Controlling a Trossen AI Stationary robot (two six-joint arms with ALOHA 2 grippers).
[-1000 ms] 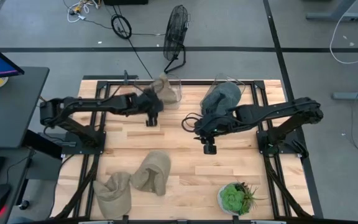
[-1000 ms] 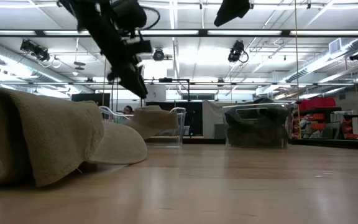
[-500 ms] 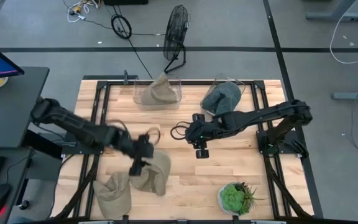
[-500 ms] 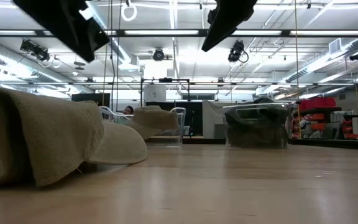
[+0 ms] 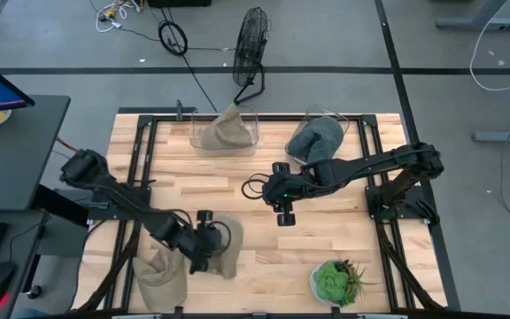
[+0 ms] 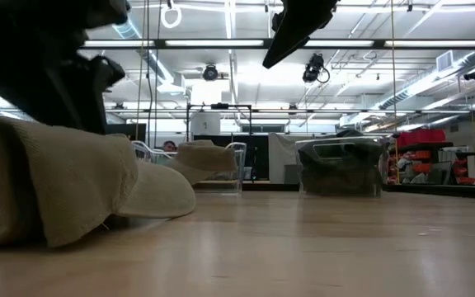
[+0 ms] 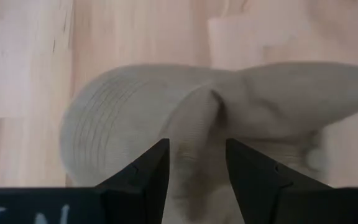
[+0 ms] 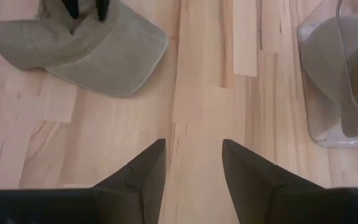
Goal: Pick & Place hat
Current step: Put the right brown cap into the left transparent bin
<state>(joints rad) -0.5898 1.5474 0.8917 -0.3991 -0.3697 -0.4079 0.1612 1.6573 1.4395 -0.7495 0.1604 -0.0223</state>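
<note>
A tan hat (image 5: pixel 223 247) lies on the wood near the table's near-left, and its crown and brim show in the left wrist view (image 7: pixel 142 118). My left gripper (image 5: pixel 204 241) is open and low over it. Its fingers stand on either side of a raised fold of the crown (image 7: pixel 197 124). A second tan hat (image 5: pixel 161 276) lies beside the first, toward the near-left corner. My right gripper (image 5: pixel 282 211) is open and hangs above bare wood at mid-table (image 8: pixel 191 155). In the low view the tan hat (image 6: pixel 64 190) fills the left, under my left arm (image 6: pixel 39 74). My left gripper comes at the tan hat from above, pointing down, with its open fingers (image 7: pixel 157 162) astride the fold of the crown. I cannot tell whether they touch the cloth. The hat lies flat on the table.
Two clear bins stand at the far edge: one holds a tan hat (image 5: pixel 227 133), the other a grey-green hat (image 5: pixel 315 138). A potted plant (image 5: pixel 335 282) sits near the near-right corner. A fan (image 5: pixel 251 40) stands beyond the far edge. Bare wood lies between the hats and the bins.
My left arm has swung from the far bin with the tan hat toward the table's near edge and come down over the tan hat lying there. My right gripper has shifted a little toward the table's left. The hats have stayed where they were.
</note>
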